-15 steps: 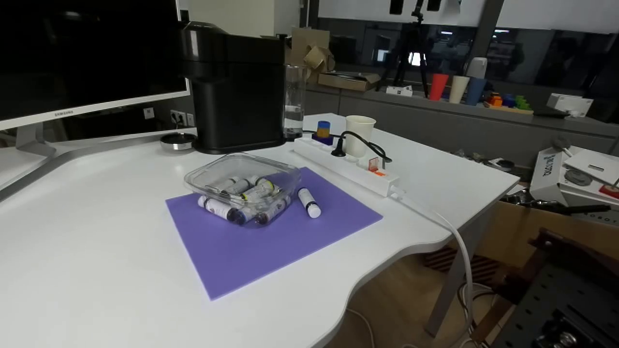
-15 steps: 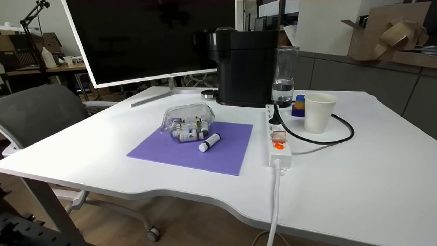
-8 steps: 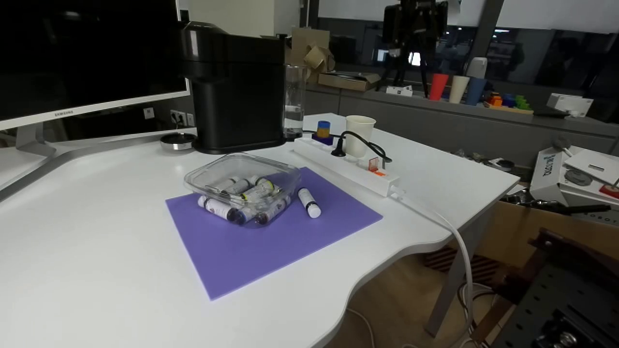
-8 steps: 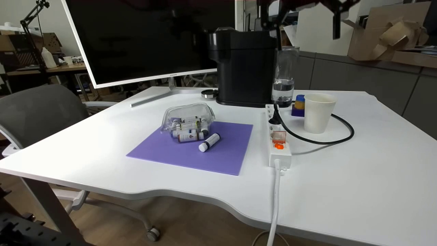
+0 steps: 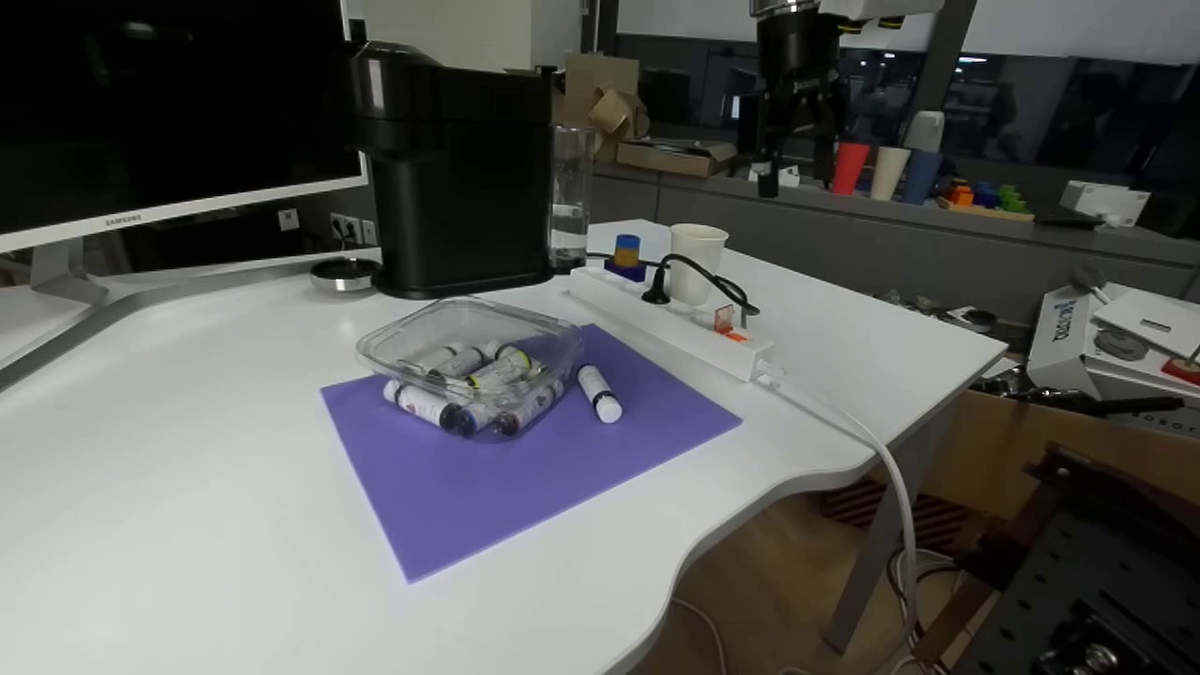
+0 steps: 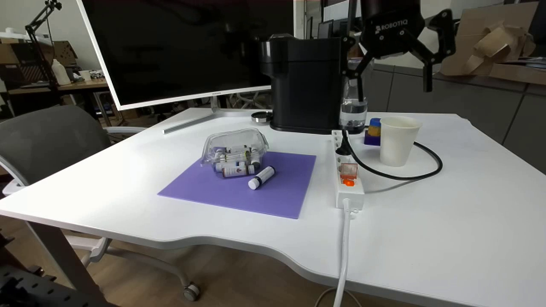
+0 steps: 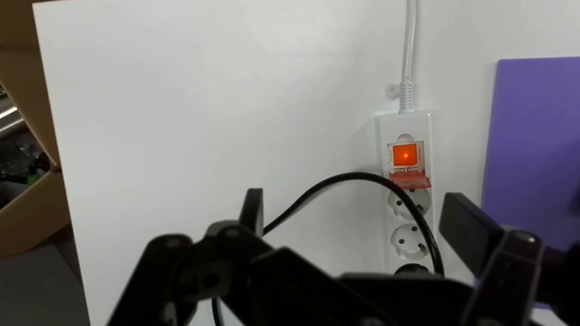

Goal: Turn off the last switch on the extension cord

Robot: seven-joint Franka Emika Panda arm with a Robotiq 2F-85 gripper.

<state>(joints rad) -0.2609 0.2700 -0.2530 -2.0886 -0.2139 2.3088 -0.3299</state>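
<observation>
One orange switch (image 7: 404, 155), and only the wrist view lets me see it shining at its centre. Extension cord (image 5: 656, 323) just lies on the white table (image 6: 448, 234) beside the purple mat (image 5: 525, 478), gripper (image 6: 394, 94) up in the air, fingers (image 6: 427, 79) spread wide.

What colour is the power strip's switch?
The switch is orange with a brighter spot, best seen in the wrist view.

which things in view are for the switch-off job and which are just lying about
For the job:
white power strip
orange switch, apparently lit
red cover, flipped up beside it
black plug, in the strip
white cable
gripper, open

Just lying about:
purple mat
clear tub holding markers
loose marker
white cup
coloured blocks
black machine
monitor
</observation>
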